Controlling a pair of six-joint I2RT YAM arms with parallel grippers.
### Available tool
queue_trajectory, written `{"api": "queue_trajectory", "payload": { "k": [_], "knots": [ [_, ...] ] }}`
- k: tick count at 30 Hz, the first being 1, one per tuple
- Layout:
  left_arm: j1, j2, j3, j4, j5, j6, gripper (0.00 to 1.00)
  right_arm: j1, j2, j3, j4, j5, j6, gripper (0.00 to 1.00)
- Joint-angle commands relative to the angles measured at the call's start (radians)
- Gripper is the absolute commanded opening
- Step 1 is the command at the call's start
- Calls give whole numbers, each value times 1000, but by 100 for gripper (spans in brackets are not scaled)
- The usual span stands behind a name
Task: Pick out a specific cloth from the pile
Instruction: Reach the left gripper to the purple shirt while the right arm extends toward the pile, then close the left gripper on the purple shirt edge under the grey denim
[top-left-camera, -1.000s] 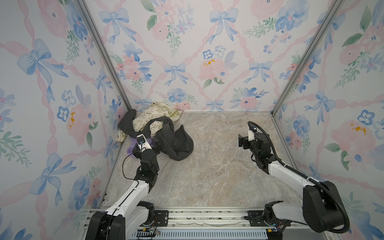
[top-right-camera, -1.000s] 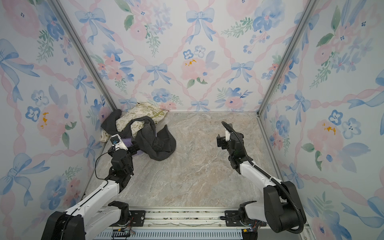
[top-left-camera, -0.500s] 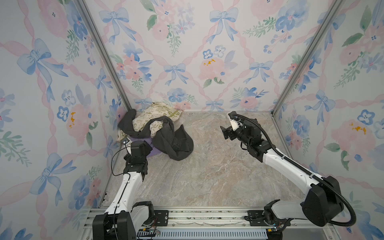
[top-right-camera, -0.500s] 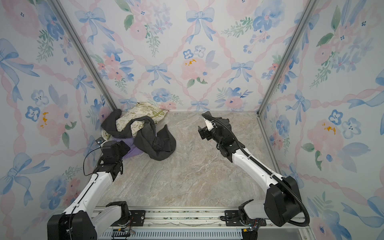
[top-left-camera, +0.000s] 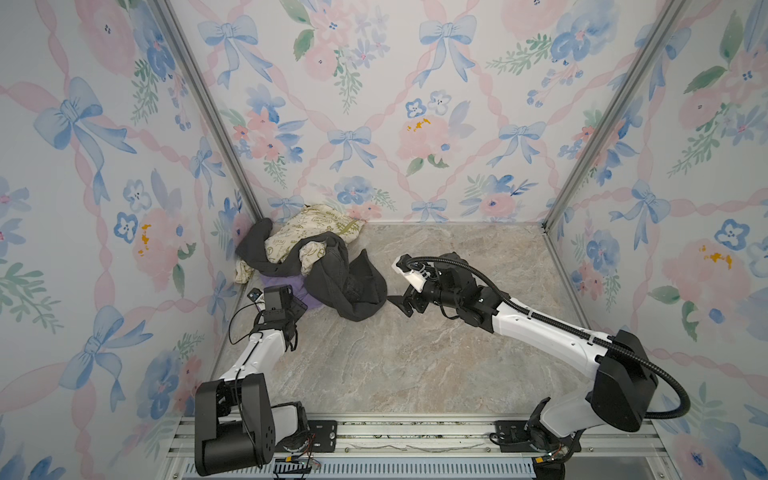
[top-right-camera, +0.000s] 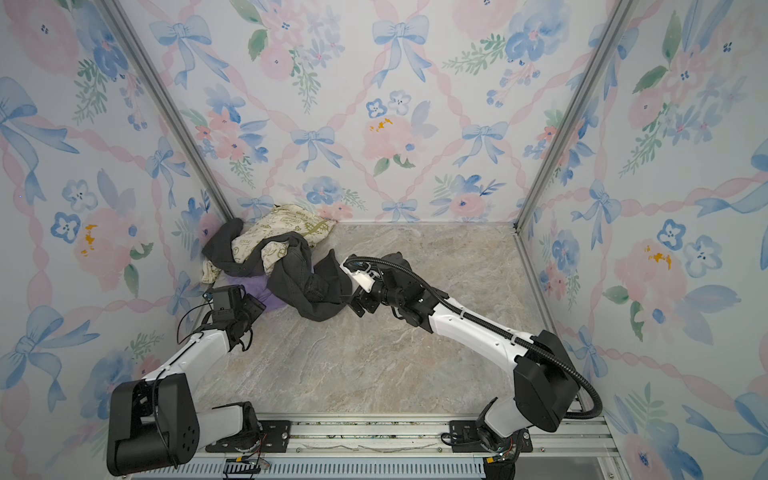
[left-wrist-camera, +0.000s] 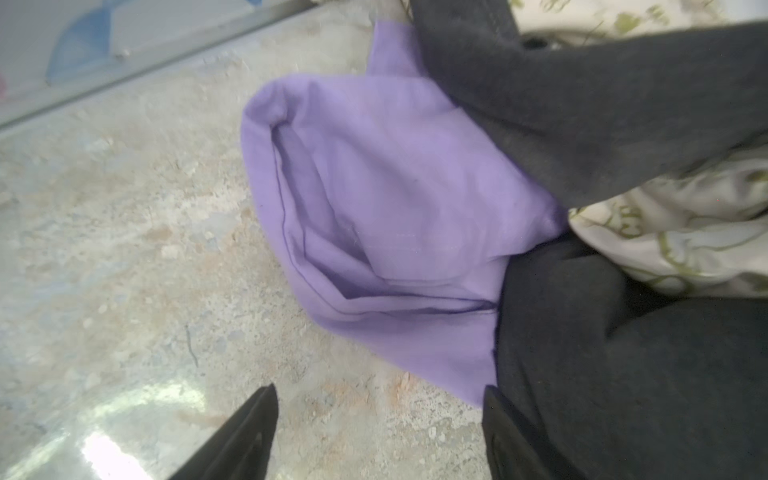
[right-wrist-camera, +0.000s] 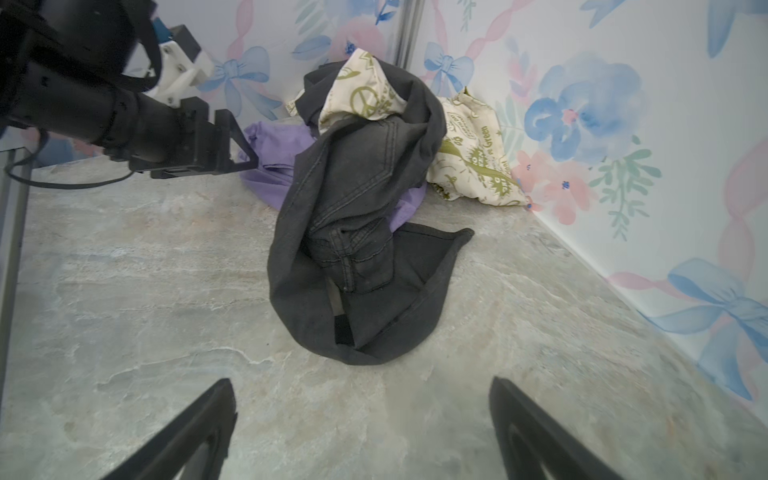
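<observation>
Left gripper (left-wrist-camera: 379, 388), jaws parted and empty, is hovering before the plain lavender-purple fabric cloth (left-wrist-camera: 386, 199); I'm judging pinching its edge comes next.

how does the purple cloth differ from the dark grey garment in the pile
The purple cloth is plain and smooth; the dark grey garment shows stitched seams. The purple cloth lies underneath, mostly covered; the dark grey garment drapes over it and spreads onto the tabletop. Both are crumpled in the same pile.
</observation>
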Motion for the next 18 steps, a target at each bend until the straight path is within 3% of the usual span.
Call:
{"api": "queue_trajectory", "payload": {
  "k": [1, 15, 18],
  "knots": [
    [9, 71, 47, 13, 98, -22, 74, 43, 15, 36, -17, -46, 30, 97],
    [32, 252, 106, 115, 180, -67, 57, 80, -14, 35, -95, -48, 9, 97],
    [33, 270, 102, 141, 185, -72, 49, 80, -32, 19, -106, -39, 2, 97]
  ]
}}
